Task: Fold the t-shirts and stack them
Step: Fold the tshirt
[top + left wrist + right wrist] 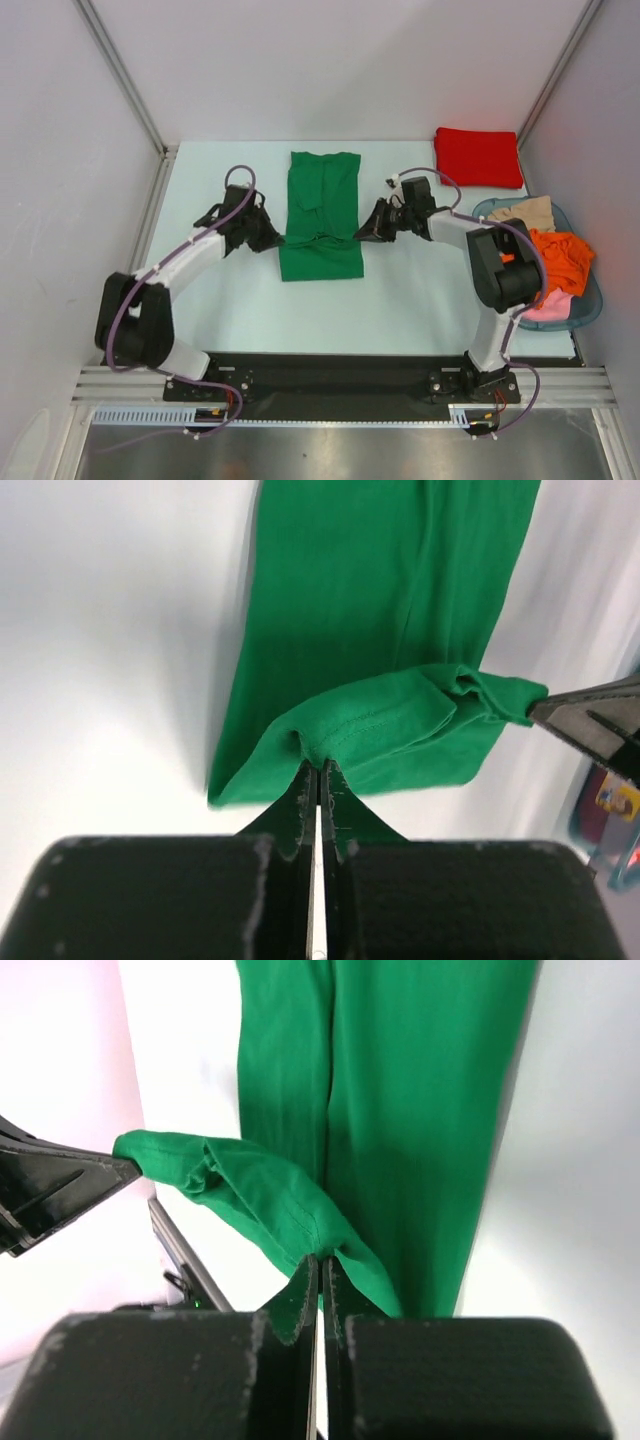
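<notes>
From above: green t-shirt (321, 215) folded into a long strip on the middle of the tabletop (230, 310), running from the far edge toward the near one. Left gripper (270, 240) at its left side, right gripper (370, 232) at its right. Red t-shirt (478, 157) folded flat in the far right corner. Basket (592, 300) at the right edge, holding a beige garment (525, 210), orange garment (562, 255) and pink garment (552, 305).

Left wrist: left gripper (318, 772) pinched tight on a raised green edge.

Right wrist: right gripper (320, 1260) clamped likewise on the opposite end of that raised edge.

Likely mid-fold. Best done by moving both pinches level and in step, holding the span taut, laying edge on edge, letting go only once flat.

Count: one green shirt, one red, three garments in one basket, two grippers.
</notes>
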Motion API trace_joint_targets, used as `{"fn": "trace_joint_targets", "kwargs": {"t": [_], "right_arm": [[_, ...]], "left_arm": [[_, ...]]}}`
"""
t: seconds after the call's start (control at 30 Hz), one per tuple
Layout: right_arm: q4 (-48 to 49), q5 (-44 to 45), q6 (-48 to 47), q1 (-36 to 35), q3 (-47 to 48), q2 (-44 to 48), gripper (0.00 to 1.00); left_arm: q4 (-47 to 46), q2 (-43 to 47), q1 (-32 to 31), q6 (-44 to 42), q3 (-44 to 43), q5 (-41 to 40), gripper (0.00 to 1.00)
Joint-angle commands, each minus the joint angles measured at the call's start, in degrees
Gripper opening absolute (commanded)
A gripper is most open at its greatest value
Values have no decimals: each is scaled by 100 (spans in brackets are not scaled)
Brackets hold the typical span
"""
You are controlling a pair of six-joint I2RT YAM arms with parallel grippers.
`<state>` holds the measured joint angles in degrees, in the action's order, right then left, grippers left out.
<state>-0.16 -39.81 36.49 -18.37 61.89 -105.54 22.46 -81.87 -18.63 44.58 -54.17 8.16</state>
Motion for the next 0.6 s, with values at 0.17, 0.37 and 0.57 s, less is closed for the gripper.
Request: {"fn": "trace_joint_targets", "kwargs": {"t": [0.17,0.37,0.57], "right_arm": [[-564,-440,-256,377,1737,-1179,0],[-616,-562,-204,571,2090,-1531,0],[-450,-747,-107,615,2310,-1873,0]], "left_arm": [[-418,-1435,343,-423,-1383,431,0],[-391,-2078,466,-441,-1974,598,0],[-365,-2474,641,-450,-2308,598,0]]}}
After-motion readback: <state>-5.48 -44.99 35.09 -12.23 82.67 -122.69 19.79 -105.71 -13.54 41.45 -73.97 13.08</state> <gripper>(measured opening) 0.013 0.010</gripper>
